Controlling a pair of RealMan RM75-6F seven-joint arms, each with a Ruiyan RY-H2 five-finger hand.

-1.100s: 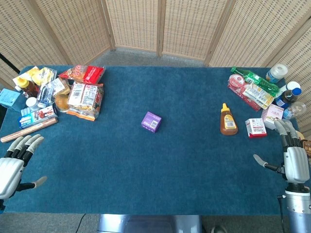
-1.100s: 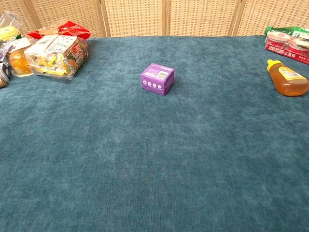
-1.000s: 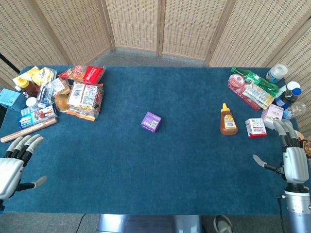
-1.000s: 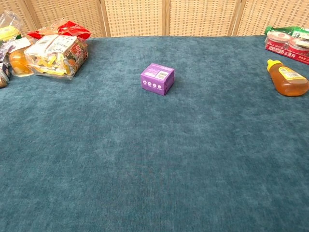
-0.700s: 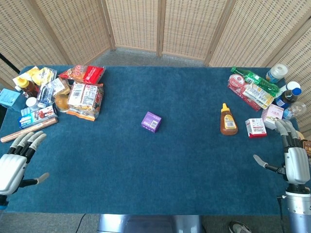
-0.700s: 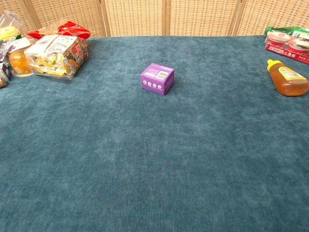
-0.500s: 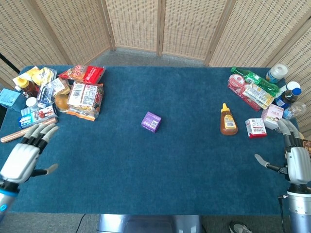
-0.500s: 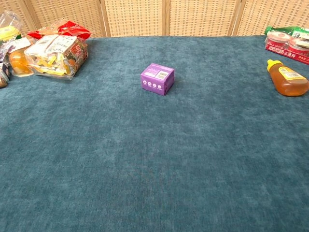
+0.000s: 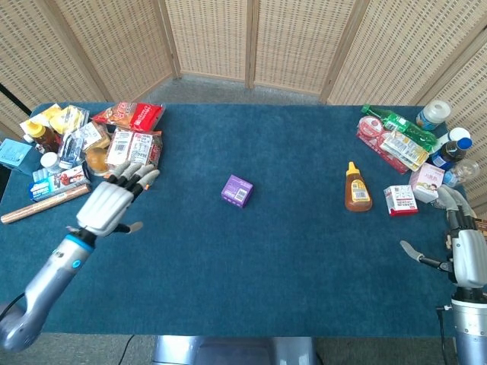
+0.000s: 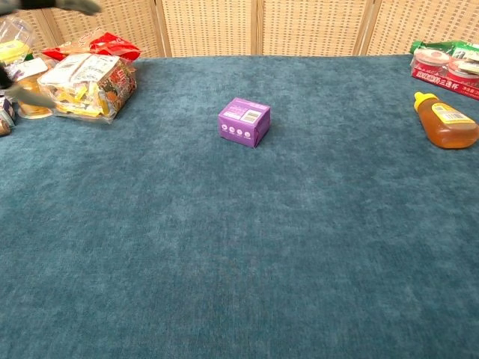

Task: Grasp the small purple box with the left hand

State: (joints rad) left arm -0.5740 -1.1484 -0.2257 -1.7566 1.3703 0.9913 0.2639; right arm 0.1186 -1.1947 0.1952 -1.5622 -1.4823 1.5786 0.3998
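The small purple box (image 9: pixel 237 190) lies on the blue cloth near the table's middle; the chest view shows the purple box (image 10: pixel 244 122) with white print on its top and side. My left hand (image 9: pixel 112 202) hovers well to the left of it, fingers spread and holding nothing. In the chest view only blurred fingertips (image 10: pixel 73 6) of that hand show at the top left corner. My right hand (image 9: pixel 464 247) stays open at the table's right edge, far from the box.
Snack packets (image 9: pixel 134 156) and small bottles crowd the back left, just beyond my left hand. A honey bottle (image 9: pixel 357 188), a small red-and-white box (image 9: pixel 400 200) and more packets and bottles (image 9: pixel 396 139) sit at the right.
My left hand has come from the front left corner and travelled right and forward toward the box, still open. The box and my right hand have stayed put.
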